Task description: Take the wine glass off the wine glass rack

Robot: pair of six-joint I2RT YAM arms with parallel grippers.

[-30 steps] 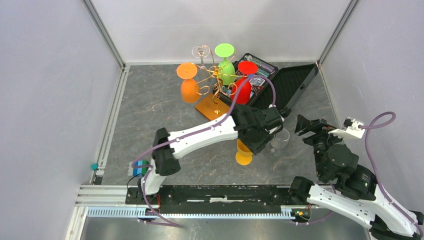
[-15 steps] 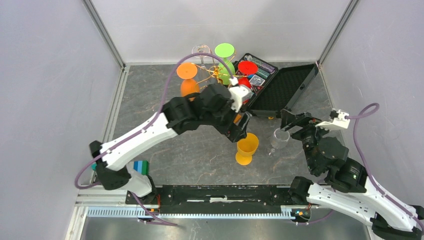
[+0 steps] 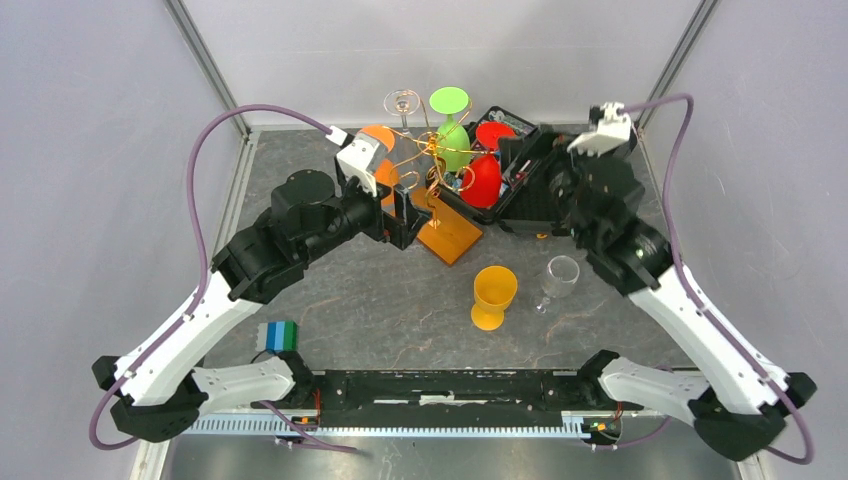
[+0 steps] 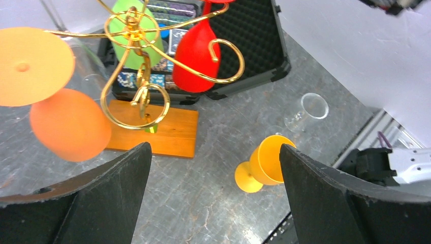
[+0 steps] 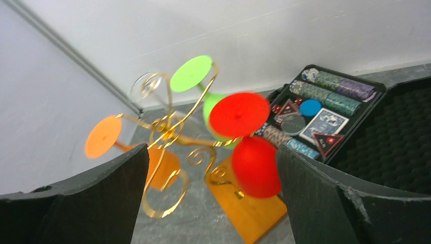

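Left gripper (image 4: 214,150) jaws spread wide, nothing between them; it sits just left of the wooden base (image 3: 452,238) of the wine glass rack (image 3: 432,170), upper centre of top view. Right gripper (image 5: 211,152) is also spread and empty, right of rack, over open black case (image 4: 244,46). Four glasses hang bowl-down on rack: orange glass (image 4: 70,131), clear glass (image 3: 403,103), green glass (image 5: 192,73), red glass (image 5: 256,165). Yellow glass (image 3: 493,295) and second clear glass (image 3: 560,278) stand upright on table (image 3: 330,300), lower right of rack, near each other, not touching.

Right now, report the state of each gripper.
Left gripper: open, holding nothing.
Right gripper: open, holding nothing.
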